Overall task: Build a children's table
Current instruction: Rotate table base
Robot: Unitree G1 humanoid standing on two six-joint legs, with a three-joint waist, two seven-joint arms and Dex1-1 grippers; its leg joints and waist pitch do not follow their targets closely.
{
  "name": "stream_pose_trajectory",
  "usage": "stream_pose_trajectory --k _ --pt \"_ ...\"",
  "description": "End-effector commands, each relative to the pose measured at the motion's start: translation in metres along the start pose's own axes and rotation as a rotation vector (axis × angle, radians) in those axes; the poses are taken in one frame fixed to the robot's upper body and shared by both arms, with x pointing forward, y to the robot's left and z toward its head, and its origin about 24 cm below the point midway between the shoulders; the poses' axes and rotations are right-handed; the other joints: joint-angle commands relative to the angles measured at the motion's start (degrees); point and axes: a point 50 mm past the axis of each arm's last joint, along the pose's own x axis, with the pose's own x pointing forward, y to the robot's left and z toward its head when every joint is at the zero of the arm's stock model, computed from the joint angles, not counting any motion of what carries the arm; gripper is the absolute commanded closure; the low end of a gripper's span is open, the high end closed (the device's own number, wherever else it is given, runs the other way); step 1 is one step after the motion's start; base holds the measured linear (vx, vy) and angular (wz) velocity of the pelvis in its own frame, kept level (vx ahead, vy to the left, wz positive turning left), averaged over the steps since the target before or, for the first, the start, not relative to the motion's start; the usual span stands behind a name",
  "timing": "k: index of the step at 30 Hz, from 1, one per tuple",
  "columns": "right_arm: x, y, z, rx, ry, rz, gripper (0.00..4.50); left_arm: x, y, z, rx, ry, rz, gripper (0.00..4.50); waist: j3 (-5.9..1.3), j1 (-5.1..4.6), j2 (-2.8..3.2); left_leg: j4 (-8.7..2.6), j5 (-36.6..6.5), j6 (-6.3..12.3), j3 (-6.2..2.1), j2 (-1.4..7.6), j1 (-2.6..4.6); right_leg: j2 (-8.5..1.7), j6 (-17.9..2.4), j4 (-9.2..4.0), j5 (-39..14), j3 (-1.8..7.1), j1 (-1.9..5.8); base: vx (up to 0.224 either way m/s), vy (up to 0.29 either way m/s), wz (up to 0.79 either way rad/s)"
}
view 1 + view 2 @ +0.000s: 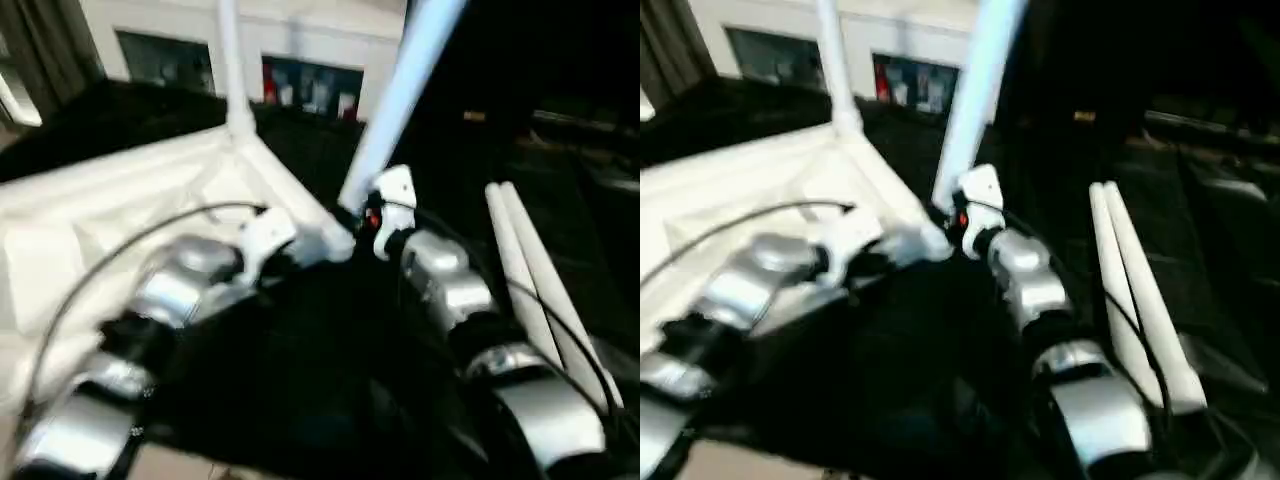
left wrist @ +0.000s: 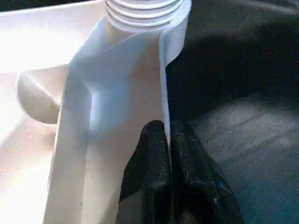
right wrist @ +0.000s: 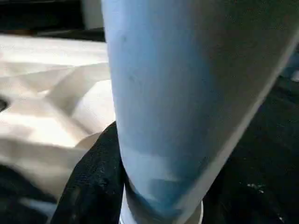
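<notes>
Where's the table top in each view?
Left eye: table top on the left, under the left arm.
Right eye: the same, on the left.
Left wrist: its rim is pinched by the left tool.
Right wrist: behind the leg that the right tool holds.
Shared landmark: that slanted leg at its corner.

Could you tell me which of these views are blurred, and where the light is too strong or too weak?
Both eye views are motion-smeared: the top, the held leg and the spare legs have soft edges, and the dark floor swallows detail. Left wrist view is sharper; the fingers pinch the rim, and the top glares white. Right wrist view: the close leg looks soft and bluish.
</notes>
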Motion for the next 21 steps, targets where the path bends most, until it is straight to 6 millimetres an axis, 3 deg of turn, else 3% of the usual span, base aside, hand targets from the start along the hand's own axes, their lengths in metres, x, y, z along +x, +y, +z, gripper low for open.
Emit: stream_pose_trajectory --k 1,3,4,6,7,9,12,16,19,21 --pt "-0.022 0.007 -0.053 0.067 0.281 0.132 2.64 0.001 -0.023 -0.001 0.066 0.002 -0.217 4.5 -3.5 0.26 0.84 -2.9 -0.1 5.76 -0.85 3.72 -0.42 -5.73 -16.3 -1.45 5.1 3.79 2.94 0.105 -0.031 0.0" --pt "-0.027 0.006 -0.052 0.04 0.302 0.216 2.64 -0.007 -0.025 -0.002 0.086 0.004 -0.255 4.5 -3.7 0.35 0.84 -2.28 5.6 8.08 -0.83 3.37 -0.58 -5.41 -17.8 -0.48 14.1 3.61 3.14 0.093 -0.028 0.03" --pt "-0.033 0.007 -0.05 0.028 0.327 0.306 2.64 -0.015 -0.026 -0.003 0.115 0.001 -0.292 4.5 -3.69 0.3 0.47 -1.65 8.5 11.46 -0.68 3.02 -0.87 -5.36 -18.9 0.21 21.2 3.68 3.24 0.082 -0.027 0.06" --pt "-0.037 0.007 -0.05 0.026 0.341 0.352 2.64 -0.019 -0.026 -0.004 0.115 0.006 -0.304 4.5 -3.62 0.29 0.43 -1.63 8.1 12.63 -0.69 3.34 -0.65 -5.45 -19.1 0.18 21.4 3.56 3.09 0.062 -0.025 0.09" --pt "-0.042 0.008 -0.051 0.035 0.369 0.413 2.64 -0.024 -0.027 -0.005 0.124 0.009 -0.327 4.5 -3.54 0.66 0.69 -1.67 7.1 12.89 -0.65 3.64 -0.22 -5.25 -19.3 0.11 19.1 3.37 2.94 0.0 0.0 0.0" --pt "-0.045 0.008 -0.052 0.037 0.391 0.442 2.64 -0.028 -0.027 -0.006 0.124 0.013 -0.34 4.5 -3.37 0.87 0.75 -1.85 5.3 12.16 -0.74 4.1 -0.46 -5.26 -19.0 -0.09 13.7 3.12 3.09 0.0 0.0 0.0" --pt "-0.051 0.008 -0.057 0.03 0.42 0.475 2.64 -0.032 -0.026 -0.008 0.13 0.021 -0.344 4.5 -2.86 1.05 0.73 -2.61 -2.7 7.05 -0.76 4.46 0.03 -5.73 -17.3 -1.45 -1.6 3.36 2.71 0.0 0.0 0.0" --pt "-0.06 0.017 -0.066 0.027 0.437 0.561 2.64 -0.035 -0.026 -0.009 0.134 0.018 -0.338 4.5 -2.34 1.16 0.64 -3.4 -9.5 2.43 -0.99 4.37 0.54 -5.93 -14.2 -2.63 -11.8 3.85 2.51 0.0 0.0 0.0" --pt "-0.062 0.02 -0.07 0.02 0.443 0.569 2.64 -0.035 -0.027 -0.01 0.131 0.019 -0.341 4.5 -2.27 1.13 0.62 -3.69 -11.9 1.48 -1.13 4.3 0.78 -5.92 -12.9 -3.18 -16.5 3.9 2.45 0.0 0.0 0.0" --pt "-0.063 0.021 -0.072 0.021 0.445 0.568 2.64 -0.035 -0.028 -0.011 0.131 0.021 -0.341 4.5 -2.58 1.2 0.63 -3.63 -10.0 1.41 -1.22 4.26 0.7 -5.91 -12.8 -2.92 -14.7 3.94 2.62 0.0 0.0 0.0"
